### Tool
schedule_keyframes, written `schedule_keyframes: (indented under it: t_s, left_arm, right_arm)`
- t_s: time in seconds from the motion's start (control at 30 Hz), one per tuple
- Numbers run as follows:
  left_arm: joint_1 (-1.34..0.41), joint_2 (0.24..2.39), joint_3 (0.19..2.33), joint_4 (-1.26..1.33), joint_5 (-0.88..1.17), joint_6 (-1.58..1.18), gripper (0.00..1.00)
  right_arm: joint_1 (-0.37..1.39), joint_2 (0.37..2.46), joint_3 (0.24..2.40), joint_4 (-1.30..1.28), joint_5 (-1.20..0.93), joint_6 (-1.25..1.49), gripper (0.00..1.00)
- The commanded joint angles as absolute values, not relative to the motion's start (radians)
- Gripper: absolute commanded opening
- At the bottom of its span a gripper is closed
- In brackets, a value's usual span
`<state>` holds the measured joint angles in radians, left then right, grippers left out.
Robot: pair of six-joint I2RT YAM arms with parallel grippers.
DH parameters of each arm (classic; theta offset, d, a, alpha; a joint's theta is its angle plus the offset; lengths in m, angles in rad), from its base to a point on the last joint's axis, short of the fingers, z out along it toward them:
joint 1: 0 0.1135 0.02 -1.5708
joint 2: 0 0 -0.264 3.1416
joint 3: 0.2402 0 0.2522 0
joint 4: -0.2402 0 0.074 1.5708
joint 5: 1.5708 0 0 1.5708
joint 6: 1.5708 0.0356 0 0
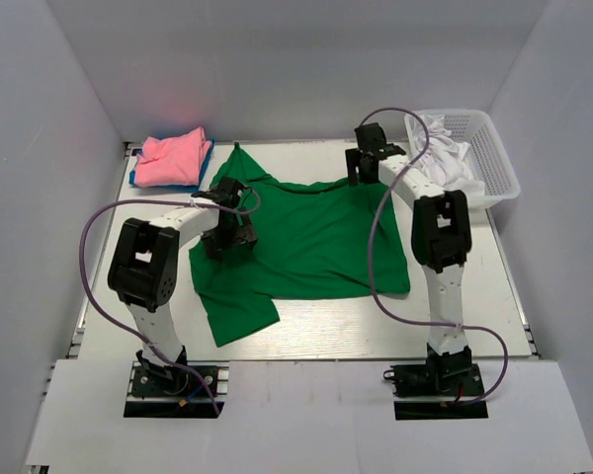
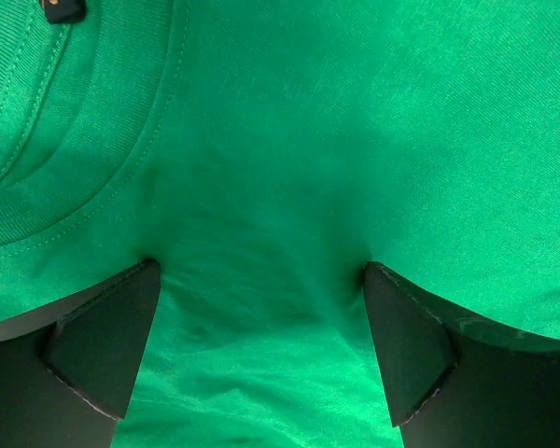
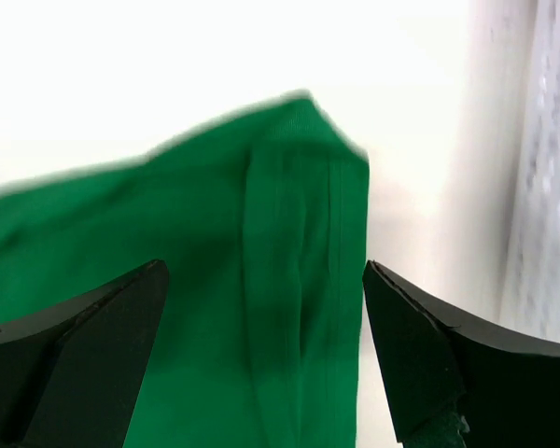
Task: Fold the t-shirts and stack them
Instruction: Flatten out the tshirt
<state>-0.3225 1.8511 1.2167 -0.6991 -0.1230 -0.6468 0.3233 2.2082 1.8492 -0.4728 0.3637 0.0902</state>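
A bright green t-shirt (image 1: 311, 237) lies spread out on the table, one sleeve hanging toward the front left. My left gripper (image 1: 229, 245) is open and sits low on the shirt's left part. In the left wrist view its tips (image 2: 261, 271) straddle green cloth (image 2: 355, 140) just below the collar (image 2: 84, 140). My right gripper (image 1: 361, 174) is open over the shirt's far right corner (image 3: 299, 187), which lies between its tips (image 3: 263, 271). A folded pink t-shirt (image 1: 173, 156) lies on a blue one (image 1: 138, 181) at the back left. A white shirt (image 1: 443, 148) is in the basket.
A white mesh basket (image 1: 496, 158) stands at the back right, close to my right arm; its wall shows in the right wrist view (image 3: 551, 187). White walls enclose the table on three sides. Bare tabletop (image 1: 376, 331) lies in front of the green shirt.
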Motion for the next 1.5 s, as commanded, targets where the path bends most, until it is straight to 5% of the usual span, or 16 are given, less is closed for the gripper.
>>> schedule_keyframes:
  t_s: [0.0,0.47,1.03,1.47]
  left_arm:
    - [-0.318,1.861,1.241,-0.699,-0.143,-0.644,1.00]
    - [-0.299,1.865,1.224,-0.813,-0.268,-0.644,1.00]
    - [-0.281,1.856,1.183,-0.853,-0.322,-0.644,1.00]
    - [-0.281,1.847,1.224,-0.821,-0.252,-0.644,1.00]
  right_arm:
    - [0.333,2.324,2.032,-0.494,0.457,0.020,0.90]
    - [0.322,2.390,2.008,-0.371,0.764,-0.139,0.90]
    - [0.275,2.283,1.934,-0.270,0.798,-0.281,0.90]
    - [0.308,2.094,1.893,-0.606,0.015,0.022,0.90]
